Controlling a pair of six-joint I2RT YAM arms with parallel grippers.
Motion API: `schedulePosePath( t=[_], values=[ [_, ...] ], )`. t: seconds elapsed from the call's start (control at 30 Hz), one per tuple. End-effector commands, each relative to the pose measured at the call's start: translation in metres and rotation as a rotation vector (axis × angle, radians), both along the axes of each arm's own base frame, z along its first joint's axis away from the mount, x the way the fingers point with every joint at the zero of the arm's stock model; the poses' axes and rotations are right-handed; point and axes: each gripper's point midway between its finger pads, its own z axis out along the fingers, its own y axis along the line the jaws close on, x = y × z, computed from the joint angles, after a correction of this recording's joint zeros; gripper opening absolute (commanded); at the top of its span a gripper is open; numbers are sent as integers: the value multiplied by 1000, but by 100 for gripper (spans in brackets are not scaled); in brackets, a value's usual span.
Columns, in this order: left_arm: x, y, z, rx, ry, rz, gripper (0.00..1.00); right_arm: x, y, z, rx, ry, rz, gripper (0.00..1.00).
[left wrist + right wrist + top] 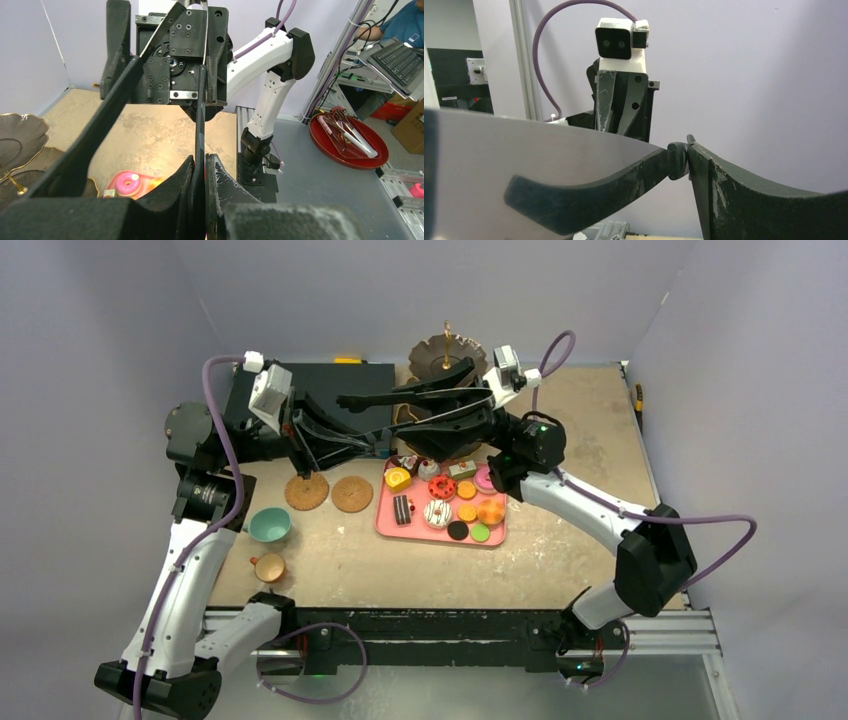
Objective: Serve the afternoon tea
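As tongs (90, 145) sit pinched, scalloped stand (447, 350), woven coasters (307, 491)

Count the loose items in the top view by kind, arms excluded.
Toy cakes and macarons: 13 in view (the arm may hide more)
Cups: 2, a teal cup and a tan cup
Woven coasters: 2
Tiered stand: 1
Pink tray: 1
Black tongs: 1
Total: 20
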Motion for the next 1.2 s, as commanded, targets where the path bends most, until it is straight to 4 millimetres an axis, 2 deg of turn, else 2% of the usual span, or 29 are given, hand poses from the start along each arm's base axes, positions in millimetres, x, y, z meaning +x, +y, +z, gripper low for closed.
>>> schedulePosePath(
  t=[0.0,0.2,0.47,0.53,0.63,0.73,0.83,0.9,0.97,1.1,1.17],
  values=[
    [-4,0,-1,13,2,-17,0,-12,-14,28,80,-54,-33,72],
    [-5,0,-1,14,-4,-19,0,-11,-14,26,76,-51,-39,69],
    [0,1,-2,26,-5,0,2,-6,-8,22,36,-30,-43,54],
    [3,0,-2,34,-9,8,9,-3,-8,19,24,-23,-67,51],
    [6,0,-5,47,22,16,26,4,-7,8,-15,-15,-117,50],
    [7,1,-4,54,14,24,34,3,-8,2,-41,3,-121,48],
    [8,2,1,64,-5,40,50,4,-9,-3,-63,3,-138,46],
    [9,3,7,72,-27,59,73,6,-11,-7,-82,8,-157,46],
    [9,5,15,80,-54,85,86,9,-14,-12,-107,11,-184,46],
    [23,14,27,116,-51,217,93,26,-19,-35,-208,23,-313,47],
    [38,20,24,165,-15,304,95,35,-24,-51,-265,28,-395,48]
  ],
)
